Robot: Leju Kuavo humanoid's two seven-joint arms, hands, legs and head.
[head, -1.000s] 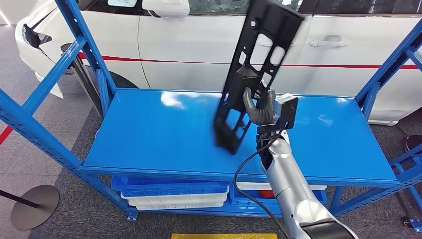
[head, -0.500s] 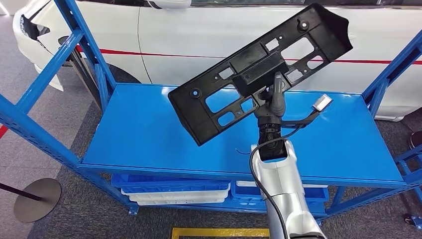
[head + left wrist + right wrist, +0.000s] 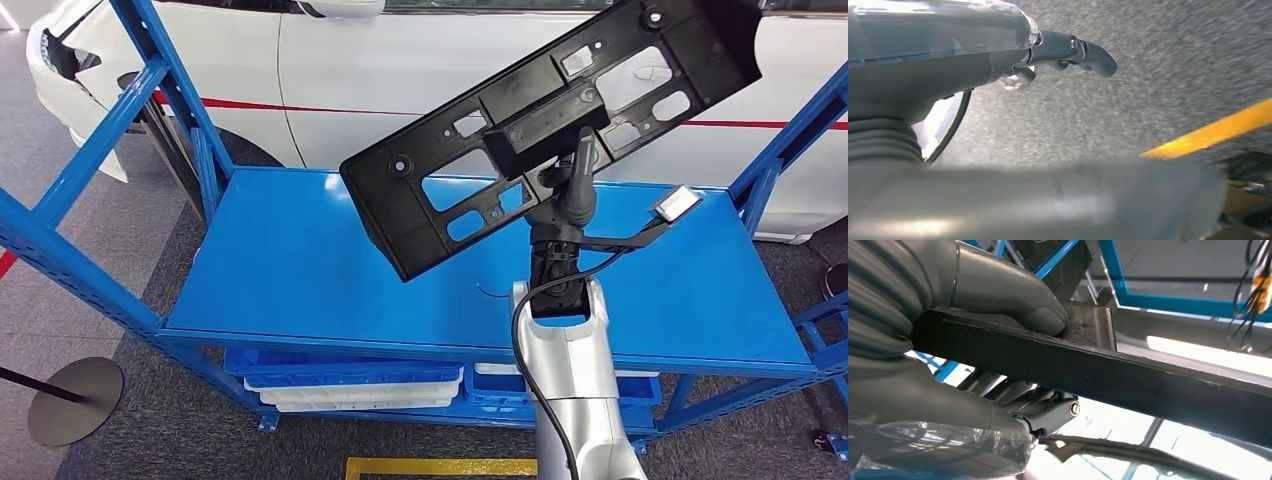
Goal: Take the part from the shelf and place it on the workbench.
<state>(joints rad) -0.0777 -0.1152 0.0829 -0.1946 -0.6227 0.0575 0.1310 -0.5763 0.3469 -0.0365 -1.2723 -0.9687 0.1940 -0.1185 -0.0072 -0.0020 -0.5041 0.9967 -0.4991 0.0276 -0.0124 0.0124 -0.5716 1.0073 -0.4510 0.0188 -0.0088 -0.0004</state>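
The part (image 3: 545, 125) is a long black plastic bracket with several cut-outs. It hangs tilted in the air above the blue shelf board (image 3: 300, 270), its right end higher. My right hand (image 3: 572, 190) grips it from below near the middle, at the raised central block. In the right wrist view the thumb (image 3: 1013, 295) presses on the part's edge (image 3: 1128, 375) and the darker fingers close under it. My left hand (image 3: 1063, 50) hangs over grey carpet, its fingers loosely extended, holding nothing.
A white car (image 3: 400, 80) stands behind the shelf. Blue uprights (image 3: 150, 90) frame both sides. Blue and white bins (image 3: 350, 385) sit on the lower level. A round stand base (image 3: 70, 410) and a yellow floor line (image 3: 450, 468) lie in front.
The part has swung from nearly upright to a flatter, slanted pose, and since half a second ago it has risen and shifted right with my right hand.
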